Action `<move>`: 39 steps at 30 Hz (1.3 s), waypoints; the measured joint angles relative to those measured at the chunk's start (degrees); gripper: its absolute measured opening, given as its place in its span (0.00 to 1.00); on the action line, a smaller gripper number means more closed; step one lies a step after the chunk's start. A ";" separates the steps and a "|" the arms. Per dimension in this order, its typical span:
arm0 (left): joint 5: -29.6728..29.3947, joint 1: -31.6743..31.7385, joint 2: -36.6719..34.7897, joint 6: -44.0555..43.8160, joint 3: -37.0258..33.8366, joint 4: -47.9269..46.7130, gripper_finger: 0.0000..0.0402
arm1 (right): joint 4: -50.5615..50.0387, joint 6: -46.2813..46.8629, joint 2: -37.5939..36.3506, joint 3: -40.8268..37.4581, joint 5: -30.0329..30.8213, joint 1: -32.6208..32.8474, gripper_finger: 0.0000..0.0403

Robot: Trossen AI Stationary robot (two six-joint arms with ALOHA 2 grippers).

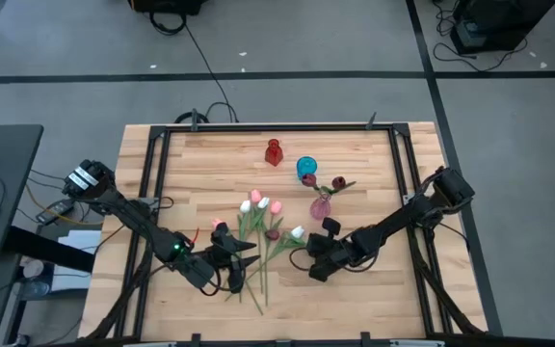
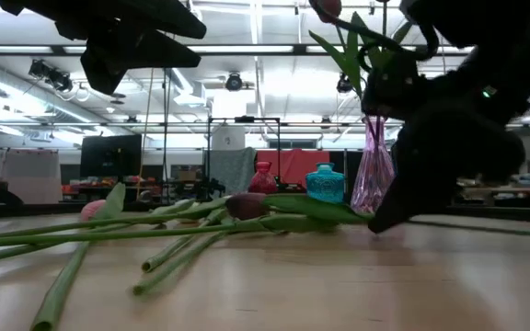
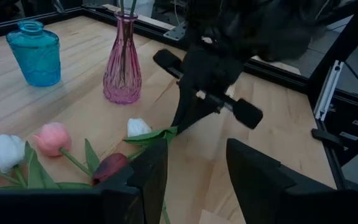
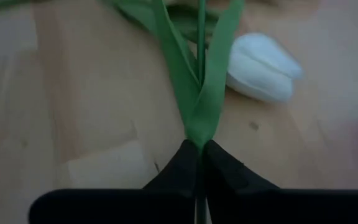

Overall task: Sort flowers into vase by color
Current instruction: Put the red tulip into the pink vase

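Observation:
Several tulips (image 1: pixel 258 231) with white, pink and maroon heads lie in a loose bunch on the table's middle, stems toward the near edge. A pink glass vase (image 1: pixel 320 205) holds maroon tulips (image 1: pixel 336 182). A blue vase (image 1: pixel 305 169) and a red vase (image 1: pixel 274 152) stand behind it. My right gripper (image 4: pixel 199 152) is low at the bunch's right side, shut on green leaves beside a white head (image 4: pixel 263 74). My left gripper (image 3: pixel 197 177) hovers open above the bunch's near left part, pointing at the right gripper (image 3: pixel 204 93). My right gripper pinches a tulip's folded green leaves and thin stem (image 4: pixel 199 127) between its two fingertips (image 4: pixel 185 162), close beside the white head. The fingers slant down from the table's right. The flower lies flat on the table; which head belongs to this stem I cannot tell.
The three vases stand close together toward the table's far middle. A black frame rail (image 1: pixel 157 173) runs along the table's left, far and right sides. Bare wood (image 1: pixel 355 308) lies near the front edge, right of the stems.

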 joint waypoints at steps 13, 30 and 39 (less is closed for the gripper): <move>0.95 -0.01 0.53 0.42 0.00 4.15 0.42 | 7.01 -8.29 -16.80 -1.26 10.18 2.98 0.06; 5.11 2.36 14.61 11.06 1.96 30.99 0.42 | 66.07 -29.75 -21.08 -17.71 6.05 4.72 0.06; 12.58 8.31 23.84 18.10 16.22 31.00 0.42 | 71.96 -32.66 -19.95 -17.71 -1.67 4.55 0.07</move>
